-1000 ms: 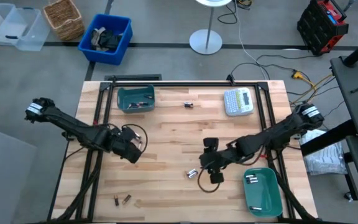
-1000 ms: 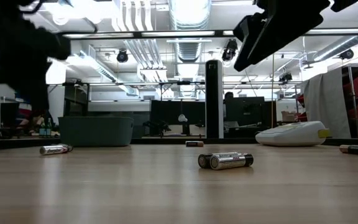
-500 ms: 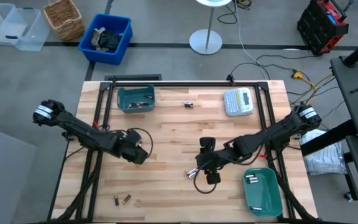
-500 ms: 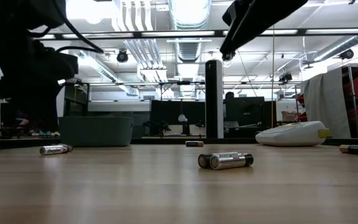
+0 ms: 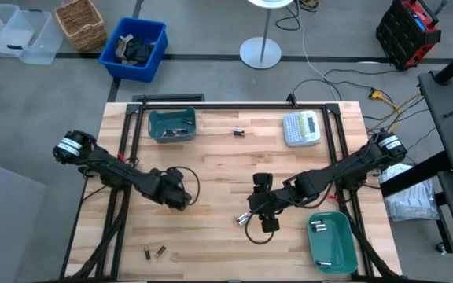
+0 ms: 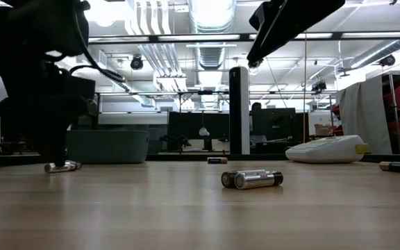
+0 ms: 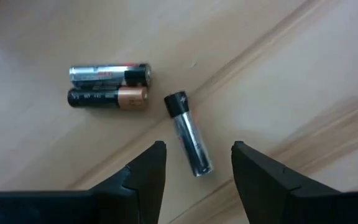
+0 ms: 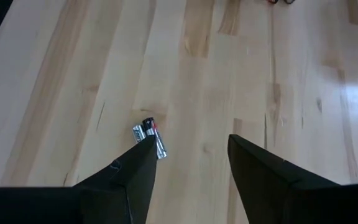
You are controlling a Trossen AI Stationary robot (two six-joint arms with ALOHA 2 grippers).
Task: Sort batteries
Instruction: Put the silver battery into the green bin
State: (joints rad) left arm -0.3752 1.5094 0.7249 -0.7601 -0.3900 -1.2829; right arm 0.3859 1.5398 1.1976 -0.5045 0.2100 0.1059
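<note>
Left gripper (image 7: 194,163): fingers spread, a dark battery (image 7: 189,142) seen lying between them.
Right gripper (image 8: 188,163): fingers spread, silvery batteries (image 8: 150,137) beside one finger.

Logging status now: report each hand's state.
Left hand: open, holding nothing, over a dark battery.
Right hand: open, holding nothing.

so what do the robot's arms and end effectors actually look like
Both arms are dark, jointed and slim, each with a white band near its outer end. Black cable loops beside the left end effector and below the right end effector. Each has two black fingers with angular, tapering tips.
</note>
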